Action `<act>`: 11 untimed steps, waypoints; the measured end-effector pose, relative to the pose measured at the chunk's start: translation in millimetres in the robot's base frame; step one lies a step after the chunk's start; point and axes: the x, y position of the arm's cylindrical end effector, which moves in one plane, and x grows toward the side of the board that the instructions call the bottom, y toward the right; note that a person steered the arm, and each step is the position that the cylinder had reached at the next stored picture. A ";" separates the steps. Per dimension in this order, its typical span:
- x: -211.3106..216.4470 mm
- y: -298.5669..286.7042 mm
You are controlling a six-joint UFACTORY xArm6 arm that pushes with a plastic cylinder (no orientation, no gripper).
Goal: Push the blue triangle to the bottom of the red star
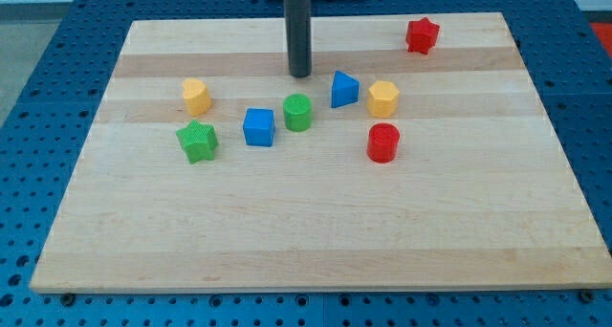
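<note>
On the wooden board you see eight blocks that sit apart from one another. A yellow block lies toward the view's left, with a green star just below it. To the right of the star you find a blue cube, then a green cylinder. Farther right, a yellow hexagon sits above a red cylinder.

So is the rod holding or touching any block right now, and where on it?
Nothing is held. My tip rests on the board, apart from every block, just to the upper left of the blue triangle and above the green cylinder.
</note>
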 end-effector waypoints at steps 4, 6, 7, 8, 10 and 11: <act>54.3 33.3; 30.5 94.3; 16.2 117.6; 7.9 142.3; 0.4 157.3; -4.4 157.2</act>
